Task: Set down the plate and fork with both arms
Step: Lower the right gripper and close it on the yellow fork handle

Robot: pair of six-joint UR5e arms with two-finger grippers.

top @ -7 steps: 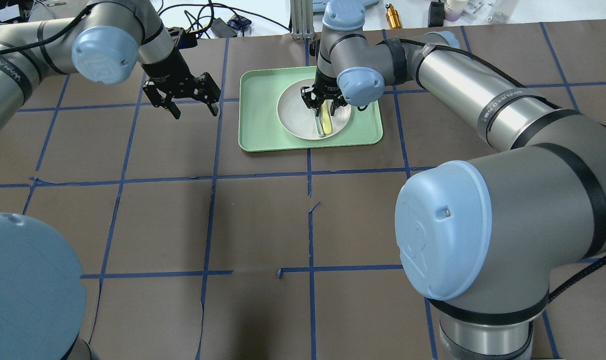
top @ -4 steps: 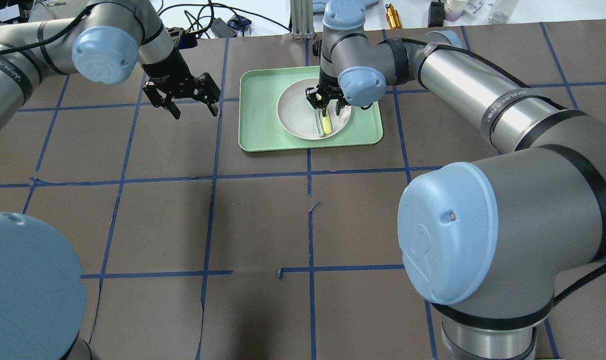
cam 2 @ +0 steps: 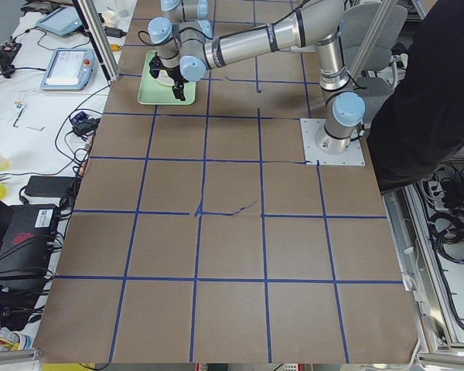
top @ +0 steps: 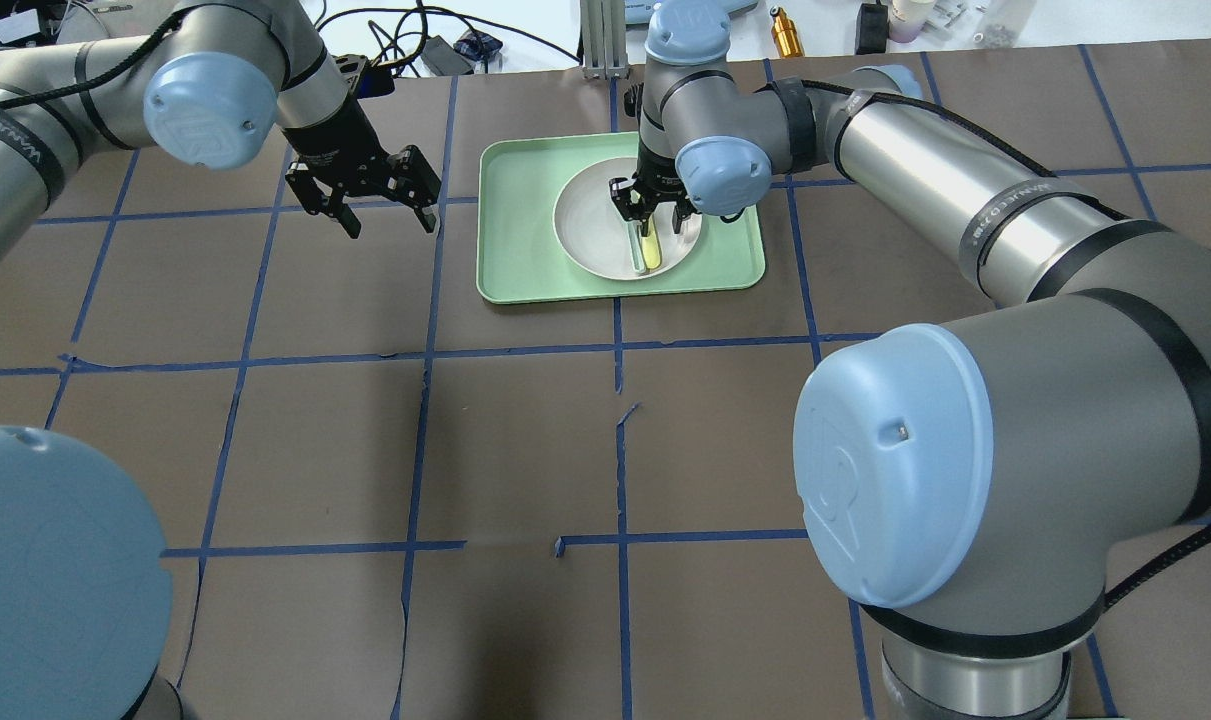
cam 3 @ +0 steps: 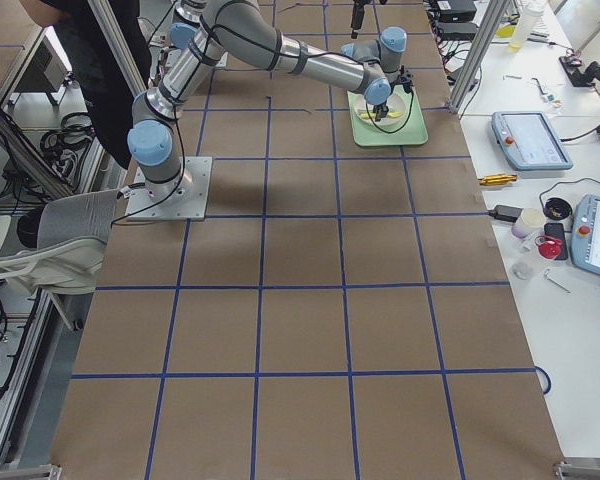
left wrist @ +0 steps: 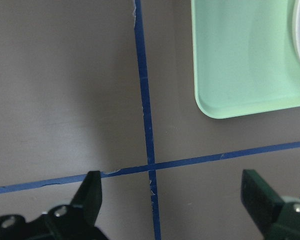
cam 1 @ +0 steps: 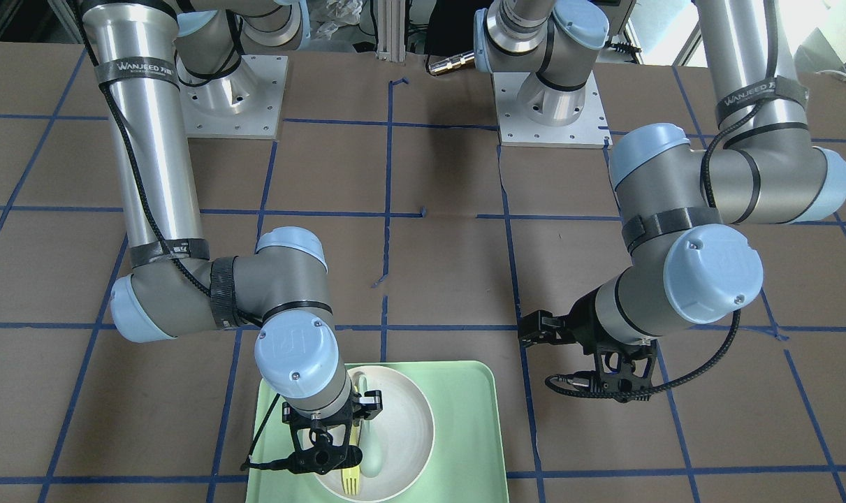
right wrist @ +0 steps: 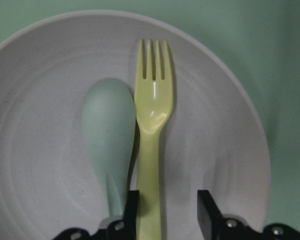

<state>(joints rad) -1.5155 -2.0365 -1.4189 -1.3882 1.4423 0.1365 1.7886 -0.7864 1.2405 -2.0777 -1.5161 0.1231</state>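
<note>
The off-white plate sits in the mint-green tray. The yellow-green fork lies in it beside a pale grey-green spoon. My right gripper is down in the plate and straddles the fork's handle. One finger is against the handle and a gap remains at the other, so it is open. It also shows in the overhead view. My left gripper hangs open and empty over the table, left of the tray. The wrist view shows its fingers wide apart.
The tray lies at the table's far side from the robot. Its corner is near the left gripper. Brown table paper with blue tape lines surrounds it. Cables and small items lie beyond the far edge.
My right gripper has shifted slightly right over the plate and its fingers have opened slightly around the fork's handle. The left arm has not moved.
</note>
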